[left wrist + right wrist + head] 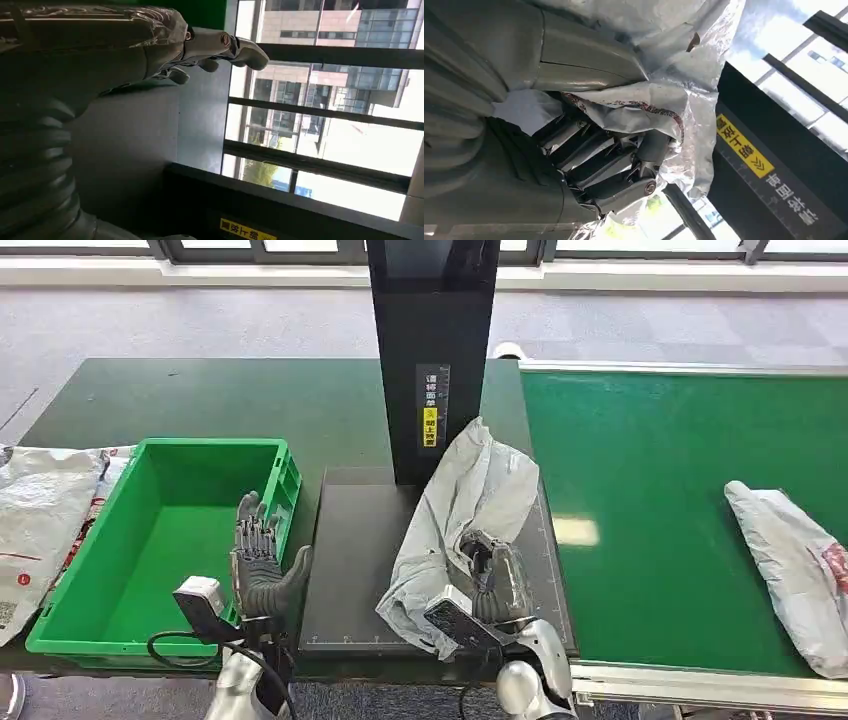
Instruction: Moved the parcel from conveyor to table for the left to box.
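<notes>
Parcel [465, 510] stands on the dark plate [350, 570] on the table, our right hand [495, 580] fingers clamped on it; next we release for the open-fingered left hand [262, 565] to box.

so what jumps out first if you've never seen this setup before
The crumpled grey plastic parcel stands out first, gripped by the right hand on the dark platform at the black column. Left of it the left hand hangs by the green plastic crate.
</notes>
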Motion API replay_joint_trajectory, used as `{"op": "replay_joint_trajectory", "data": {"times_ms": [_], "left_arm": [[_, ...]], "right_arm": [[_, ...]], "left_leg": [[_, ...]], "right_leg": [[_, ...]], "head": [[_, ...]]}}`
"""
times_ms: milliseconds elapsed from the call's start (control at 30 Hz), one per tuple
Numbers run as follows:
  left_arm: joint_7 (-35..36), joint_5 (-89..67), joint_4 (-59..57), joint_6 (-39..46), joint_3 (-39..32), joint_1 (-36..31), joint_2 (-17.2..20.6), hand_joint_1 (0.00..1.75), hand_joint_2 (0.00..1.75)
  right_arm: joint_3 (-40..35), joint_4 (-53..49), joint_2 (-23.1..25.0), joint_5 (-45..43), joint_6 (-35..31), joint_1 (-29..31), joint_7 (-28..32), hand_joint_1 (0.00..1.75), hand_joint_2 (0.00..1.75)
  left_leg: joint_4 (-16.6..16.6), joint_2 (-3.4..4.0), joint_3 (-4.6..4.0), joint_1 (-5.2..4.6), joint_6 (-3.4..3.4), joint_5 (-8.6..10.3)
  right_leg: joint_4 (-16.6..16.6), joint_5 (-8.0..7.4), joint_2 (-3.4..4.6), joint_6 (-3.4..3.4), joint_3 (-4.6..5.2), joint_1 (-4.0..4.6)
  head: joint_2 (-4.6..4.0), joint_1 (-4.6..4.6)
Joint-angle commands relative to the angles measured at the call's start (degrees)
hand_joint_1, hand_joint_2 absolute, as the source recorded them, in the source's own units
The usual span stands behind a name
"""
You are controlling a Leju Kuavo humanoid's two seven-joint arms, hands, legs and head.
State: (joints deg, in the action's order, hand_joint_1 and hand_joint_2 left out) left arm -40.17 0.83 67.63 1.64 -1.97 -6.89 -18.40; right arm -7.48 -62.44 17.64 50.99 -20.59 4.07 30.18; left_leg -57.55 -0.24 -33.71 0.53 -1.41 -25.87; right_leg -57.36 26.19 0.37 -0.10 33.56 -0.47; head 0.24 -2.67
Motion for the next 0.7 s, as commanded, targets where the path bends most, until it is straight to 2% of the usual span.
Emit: {"op": "replay_joint_trajectory", "data": {"times_ms": [33,267,300,333,700], "left_arm": [[0.17,0.2,-1.52,0.32,-4.12,-1.82,-1.6,0.0,1.75],[0.17,0.15,-1.88,0.26,-3.74,-1.75,-1.6,0.0,1.75],[0.17,0.21,-1.91,0.4,-3.65,-1.75,-1.6,0.0,1.75],[0.17,0.24,-1.85,0.51,-3.61,-1.64,-1.6,0.0,1.75],[0.17,0.27,-0.98,0.66,-3.83,-0.71,-1.6,0.0,1.75]], "right_arm": [[-1.53,5.86,-1.9,2.66,-0.57,2.87,-2.33,1.75,1.75],[-2.1,11.37,-1.77,7.3,3.65,4.81,-5.89,1.75,1.75],[-2.09,12.26,-1.67,7.95,3.84,5.07,-6.55,0.66,1.75],[-2.18,13.33,-1.61,9.09,2.95,5.3,-7.4,0.0,1.75],[-0.85,13.48,-1.38,8.76,1.03,5.53,-7.59,0.0,1.75]], "left_leg": [[0.04,0.0,0.06,0.01,0.03,0.01],[0.13,0.07,0.16,0.01,0.06,0.02],[0.08,0.05,0.12,0.01,0.05,0.01],[0.13,0.06,0.17,0.01,0.07,0.02],[0.14,0.03,0.18,0.0,0.06,0.02]], "right_leg": [[0.07,-0.02,-0.03,0.01,-0.08,0.03],[0.16,-0.05,0.01,0.02,-0.17,0.03],[0.1,-0.03,0.0,0.02,-0.14,0.03],[0.15,-0.05,0.0,0.03,-0.18,0.03],[0.16,-0.03,-0.03,0.02,-0.2,0.02]], "head": [[0.0,0.0],[0.0,0.0],[0.0,0.0],[0.0,0.0],[0.0,0.0]]}}
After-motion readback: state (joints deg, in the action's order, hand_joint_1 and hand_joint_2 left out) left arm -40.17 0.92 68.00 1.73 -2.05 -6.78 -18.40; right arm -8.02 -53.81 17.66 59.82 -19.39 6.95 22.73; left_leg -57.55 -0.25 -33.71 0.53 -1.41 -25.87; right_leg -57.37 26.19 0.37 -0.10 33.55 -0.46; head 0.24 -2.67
